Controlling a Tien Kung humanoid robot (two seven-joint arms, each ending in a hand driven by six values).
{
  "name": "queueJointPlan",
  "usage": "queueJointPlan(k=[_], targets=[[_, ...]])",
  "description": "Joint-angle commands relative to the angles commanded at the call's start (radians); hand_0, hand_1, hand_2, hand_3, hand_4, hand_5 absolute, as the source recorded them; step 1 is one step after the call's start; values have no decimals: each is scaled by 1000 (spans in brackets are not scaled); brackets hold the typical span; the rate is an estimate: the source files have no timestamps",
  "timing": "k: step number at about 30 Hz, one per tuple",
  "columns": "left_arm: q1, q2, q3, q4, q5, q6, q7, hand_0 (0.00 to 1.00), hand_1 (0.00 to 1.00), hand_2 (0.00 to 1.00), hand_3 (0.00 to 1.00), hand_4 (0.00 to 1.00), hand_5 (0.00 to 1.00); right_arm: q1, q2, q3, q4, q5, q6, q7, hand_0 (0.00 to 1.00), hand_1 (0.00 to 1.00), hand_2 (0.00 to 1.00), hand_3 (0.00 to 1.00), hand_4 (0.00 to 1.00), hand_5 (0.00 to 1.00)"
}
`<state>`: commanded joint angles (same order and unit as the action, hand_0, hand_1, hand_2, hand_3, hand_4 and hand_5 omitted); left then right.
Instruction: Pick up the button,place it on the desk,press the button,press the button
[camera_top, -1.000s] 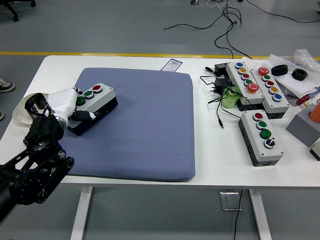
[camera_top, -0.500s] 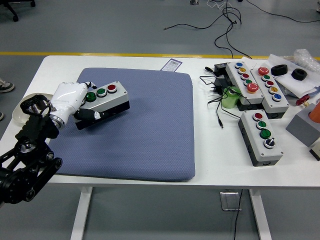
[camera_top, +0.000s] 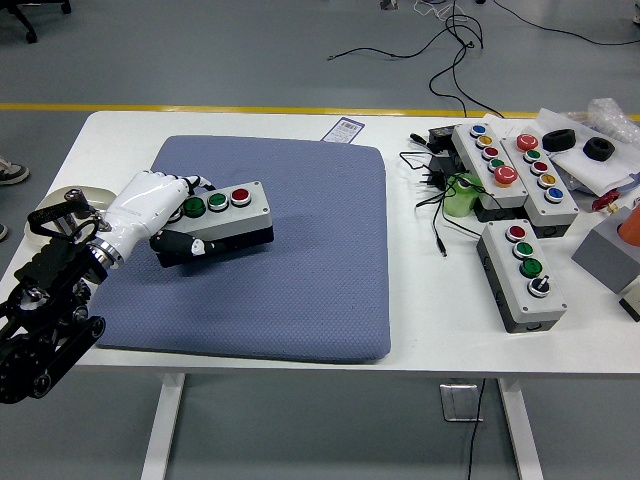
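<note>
1. Head view: button box (camera_top: 225, 213), grey lid on black base, sits left of centre in the frame, over the left part of the blue pad (camera_top: 300, 270). Lid carries two green buttons and one red one in a row, red at the right end.
2. Box looks tilted, left end gripped; can't tell if its base touches the pad.
3. Left hand (camera_top: 150, 215), white shell with dark fingers, is closed around the box's left end: palm over the top left, thumb (camera_top: 185, 246) along the front side of the black base.
4. Left arm (camera_top: 45, 310), black, comes in from the lower left corner of the frame.
5. Right hand not visible anywhere in frame.
6. Pad lies on the white worktop (camera_top: 440, 330), covering most of its left and centre.
7. Right side of the frame: a grey four-button box (camera_top: 522, 272) near the front edge, two longer multi-button boxes (camera_top: 515, 168) behind it at upper right, side by side.
8. Black cables (camera_top: 432, 190) and a green object (camera_top: 462, 196) lie just left of those long boxes.
9. Small printed card (camera_top: 346, 129) lies on the worktop just beyond the pad's far edge.
10. Two black rings (camera_top: 580, 144) at the far upper right.
</note>
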<state>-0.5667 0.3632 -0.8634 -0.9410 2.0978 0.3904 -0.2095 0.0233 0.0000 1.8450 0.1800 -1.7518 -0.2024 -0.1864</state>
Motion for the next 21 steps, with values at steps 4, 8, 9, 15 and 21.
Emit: queueJointPlan(k=[4, 8, 9, 15, 21], targets=[[-4, 18, 38, -17, -50, 14, -53, 23, 2, 2, 95, 869, 590, 0, 0, -2, 0, 3, 0, 0, 545, 670, 712, 634, 312, 158], [-11, 46, 91, -39, -72, 32, -73, 25, 2, 2, 92, 814, 678, 0, 0, -3, 0, 5, 0, 0, 545, 670, 710, 634, 312, 158], [-13, 52, 104, -47, -68, 36, -73, 25, 2, 2, 92, 814, 678, -1, 0, -3, 0, 6, 0, 0, 545, 670, 710, 634, 312, 158], [-14, 55, 150, -66, -54, 61, -86, 25, 2, 2, 92, 767, 704, -2, 0, -8, 0, 12, 0, -1, 544, 669, 710, 634, 312, 158], [-15, 52, 187, -63, -46, 78, -95, 26, 2, 2, 93, 764, 707, -3, 0, -8, 0, 10, 0, -1, 543, 669, 710, 634, 312, 158]])
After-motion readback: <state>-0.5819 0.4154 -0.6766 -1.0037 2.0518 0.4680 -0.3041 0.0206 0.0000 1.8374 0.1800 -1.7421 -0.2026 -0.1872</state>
